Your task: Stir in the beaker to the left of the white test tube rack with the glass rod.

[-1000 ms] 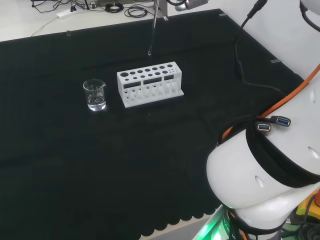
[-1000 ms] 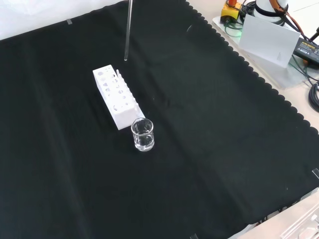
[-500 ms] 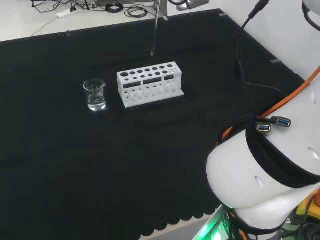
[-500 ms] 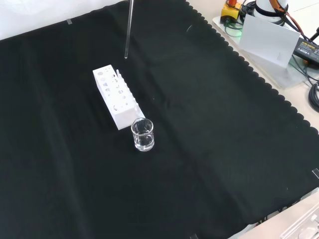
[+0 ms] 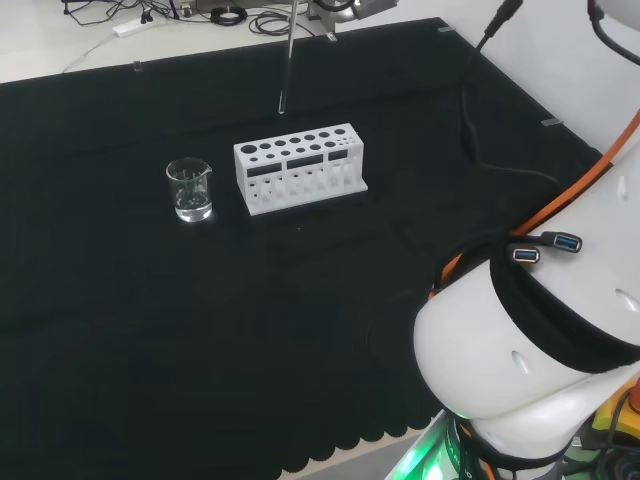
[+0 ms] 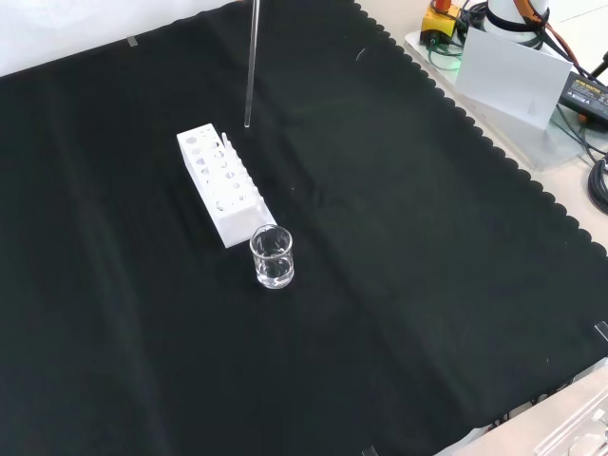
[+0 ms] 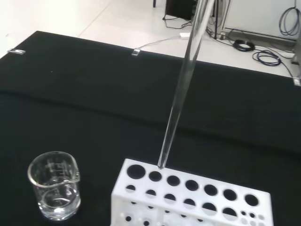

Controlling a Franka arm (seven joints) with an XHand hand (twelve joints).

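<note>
In the head view, the arm's own white link (image 5: 530, 350) bulks nearest at the right, with an orange cable (image 5: 590, 180) and a black cable (image 5: 475, 110) trailing past it over the black cloth (image 5: 250, 350). Farther on stands the beaker (image 5: 189, 190), clear glass with a little clear liquid at its bottom, just left of the white test tube rack (image 5: 300, 168) and apart from it. Faint graduation marks show on the beaker's wall in the wrist view, too small to read; no other writing can be made out.

Beyond the rack the glass rod (image 5: 285, 62) hangs nearly upright in the air, its lower tip above the cloth behind the rack's left half, well apart from the beaker. Nothing stands between rod and beaker but the rack's corner. In the wrist view the tip sits visually over the rack's first holes. The hand's fingers pinch the rod.

Past the cloth's far edge, cables (image 5: 230, 15) lie on a pale floor.
</note>
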